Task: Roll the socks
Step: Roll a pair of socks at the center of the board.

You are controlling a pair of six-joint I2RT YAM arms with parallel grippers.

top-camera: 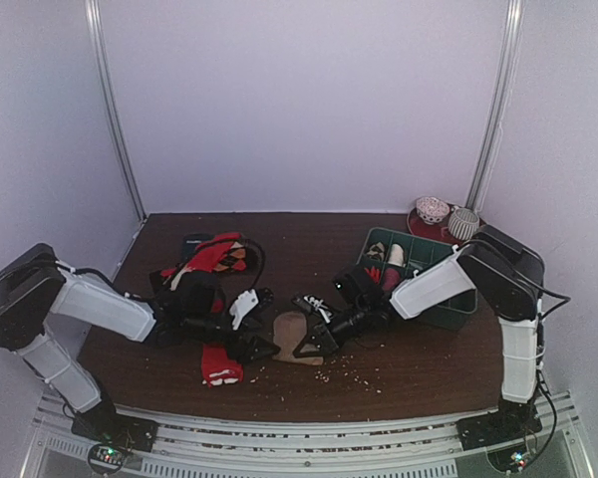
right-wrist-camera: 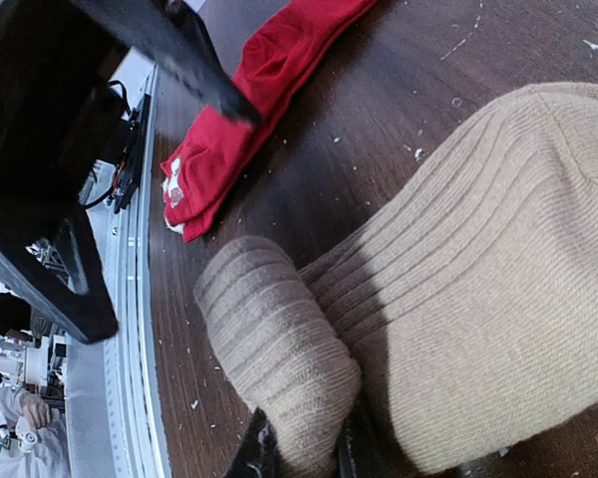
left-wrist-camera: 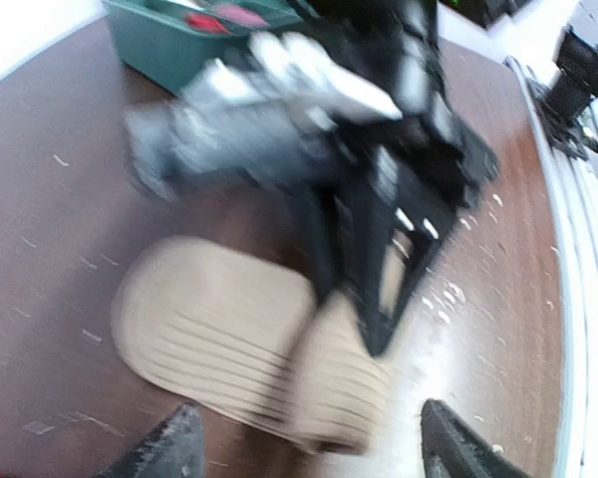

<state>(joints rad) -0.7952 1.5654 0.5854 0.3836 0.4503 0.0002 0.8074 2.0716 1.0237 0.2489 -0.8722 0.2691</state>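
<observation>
**One pinch is holding a half-made roll**

The tan sock [top-camera: 291,334] is lying on the table [top-camera: 429,368] with most of its length flat and one end curled into a short, loose roll. The right gripper [right-wrist-camera: 299,453] is clenching that rolled end between its fingers. The left gripper [left-wrist-camera: 309,448], just to the left of the tan sock, is standing with its jaws spread wide and grasping nothing.

The main risk, as I am judging it, is that the roll is depending on that single pinch. The ribbed knit is soft and springy, so a slack turn could unwind as soon as the grip eases. If the right gripper pulls rather than turns, the flat part may slide across the table instead of winding up.

The two grippers are also working very close together over the tan sock, so fingers could knock together and nudge the roll open. The red sock [top-camera: 219,366] is lying just left of the tan sock, under the left arm, where a sweep could snag and drag it.
</observation>
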